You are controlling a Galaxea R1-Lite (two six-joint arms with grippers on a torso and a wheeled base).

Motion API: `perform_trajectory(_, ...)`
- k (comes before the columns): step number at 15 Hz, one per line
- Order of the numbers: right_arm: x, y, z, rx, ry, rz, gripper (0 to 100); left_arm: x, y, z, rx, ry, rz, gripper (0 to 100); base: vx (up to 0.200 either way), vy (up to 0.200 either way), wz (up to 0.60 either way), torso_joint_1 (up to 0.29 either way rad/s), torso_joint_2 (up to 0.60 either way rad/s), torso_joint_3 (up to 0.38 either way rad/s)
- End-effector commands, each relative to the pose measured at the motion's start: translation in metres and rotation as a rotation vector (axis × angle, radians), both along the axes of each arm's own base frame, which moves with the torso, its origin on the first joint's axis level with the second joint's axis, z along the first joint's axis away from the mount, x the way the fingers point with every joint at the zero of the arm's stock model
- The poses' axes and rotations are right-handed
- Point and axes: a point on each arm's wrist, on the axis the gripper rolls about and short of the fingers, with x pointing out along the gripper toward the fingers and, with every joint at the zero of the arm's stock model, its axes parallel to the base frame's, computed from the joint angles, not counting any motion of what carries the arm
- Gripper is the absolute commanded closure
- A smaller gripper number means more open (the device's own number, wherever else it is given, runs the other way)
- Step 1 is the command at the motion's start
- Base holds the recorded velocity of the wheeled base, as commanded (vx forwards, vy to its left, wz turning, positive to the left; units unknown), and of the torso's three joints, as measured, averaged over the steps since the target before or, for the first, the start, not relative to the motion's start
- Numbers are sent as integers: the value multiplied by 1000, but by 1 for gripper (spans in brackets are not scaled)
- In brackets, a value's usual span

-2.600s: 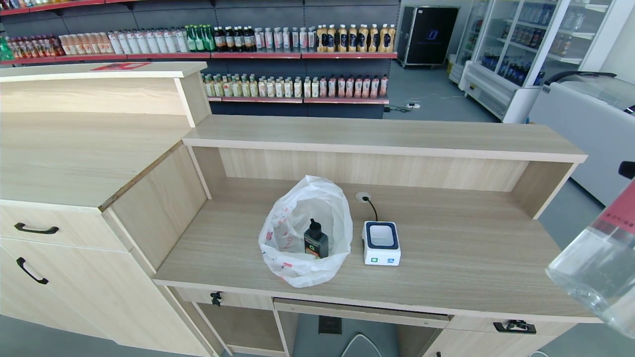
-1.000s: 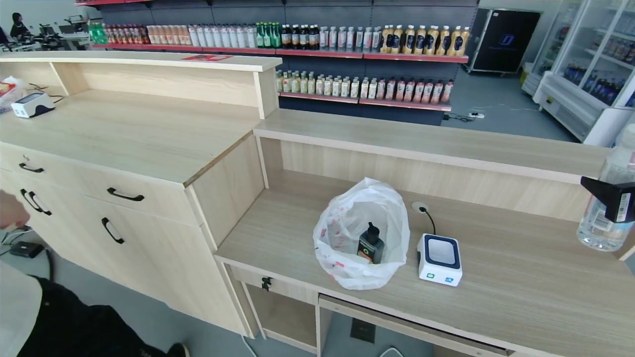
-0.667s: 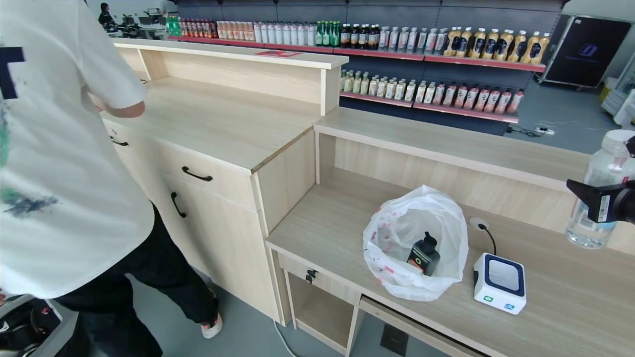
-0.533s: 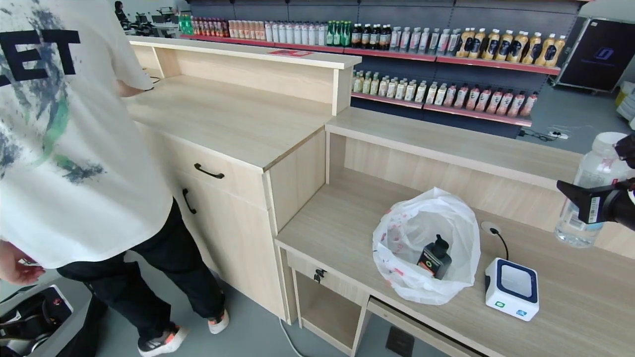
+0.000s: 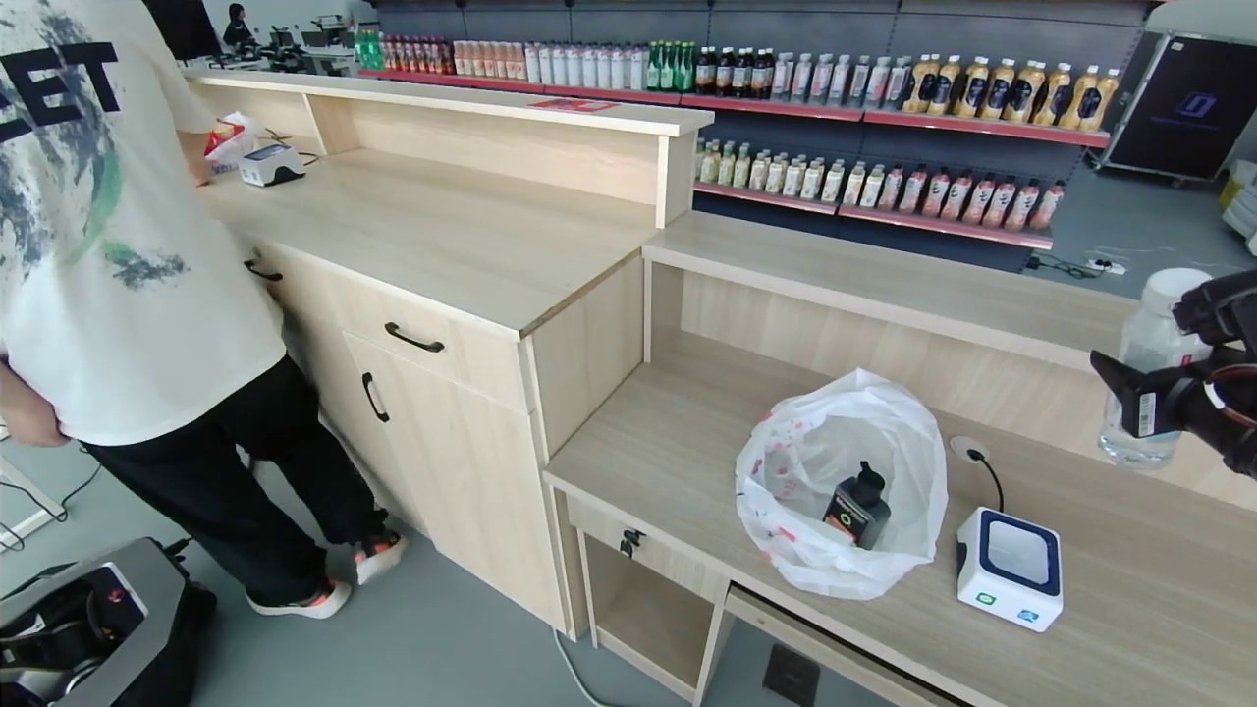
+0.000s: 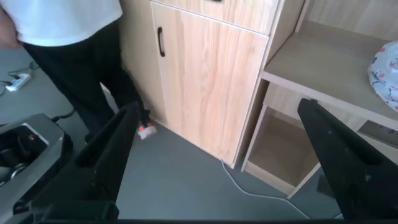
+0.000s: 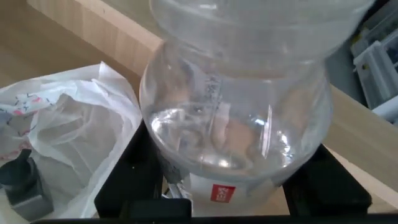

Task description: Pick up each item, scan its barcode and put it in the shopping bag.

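Observation:
My right gripper (image 5: 1169, 407) is shut on a clear water bottle (image 5: 1144, 388) with a white cap, held upright above the right part of the desk. In the right wrist view the bottle (image 7: 236, 124) sits between the black fingers (image 7: 134, 180). The white shopping bag (image 5: 840, 481) stands open on the desk with a black bottle (image 5: 857, 509) inside. A white barcode scanner (image 5: 1011, 568) sits just right of the bag. My left gripper (image 6: 217, 168) is open with nothing in it, high over the grey floor beside the counter.
A tall counter with drawers (image 5: 422, 245) adjoins the desk on the left. A person in a white shirt (image 5: 108, 226) stands at it, near another scanner (image 5: 270, 162). A grey and black machine (image 5: 69, 628) lies on the floor. Drink shelves (image 5: 786, 88) line the back.
The head camera has swung left, so the whole picture shifted. The bottle in my right gripper went from tilted and close to upright and farther off. A person has walked in at the left.

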Motion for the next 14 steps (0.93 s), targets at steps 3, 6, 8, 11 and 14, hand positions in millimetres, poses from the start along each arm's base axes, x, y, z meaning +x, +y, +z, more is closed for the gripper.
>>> perform_trajectory(3,32,-4,-46,-116,29,51,100,0,0,0,0,0,1,0,0,0,0,0,0,0)
perform_trajectory(6,43,-6,-66,-187,33,181,100,0,0,0,0,0,2,0,0,0,0,0,0,0)
perform_trajectory(8,50,-8,-82,-212,42,234,100,0,0,0,0,0,1,0,0,0,0,0,0,0)
perform_trajectory(11,57,-13,-101,-250,48,291,100,0,0,0,0,0,1,0,0,0,0,0,0,0)
perform_trajectory(14,63,-16,-114,-243,60,314,100,0,0,0,0,0,1,0,0,0,0,0,0,0)
